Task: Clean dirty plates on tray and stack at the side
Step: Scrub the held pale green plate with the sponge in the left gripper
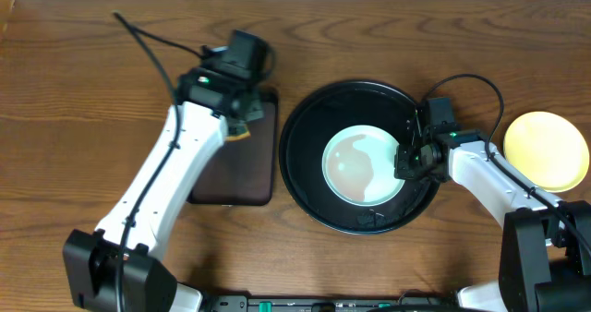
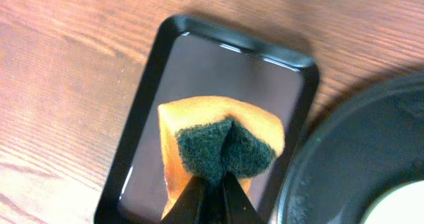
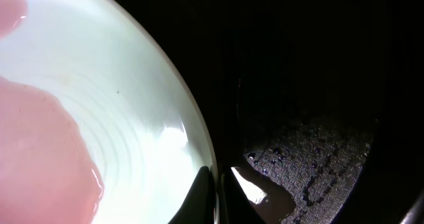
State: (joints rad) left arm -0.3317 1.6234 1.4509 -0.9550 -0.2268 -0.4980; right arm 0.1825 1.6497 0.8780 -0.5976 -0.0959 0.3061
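Jaws pinch the rim of the mint plate [image 3: 142, 85].

From overhead we look straight down on the table [image 1: 55, 90]. The left wrist camera looks down, near, on the brown rectangular tray [image 2: 199, 65] and black tray [image 2: 351, 158]. The right wrist camera is very close to the mint plate [image 3: 132, 85]. Overhead shares all three.

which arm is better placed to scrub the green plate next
Left. The left tool holds the sponge above the small brown tray, just beside the black tray. The right tool is shut on the rim of the mint plate, likely steadying it.
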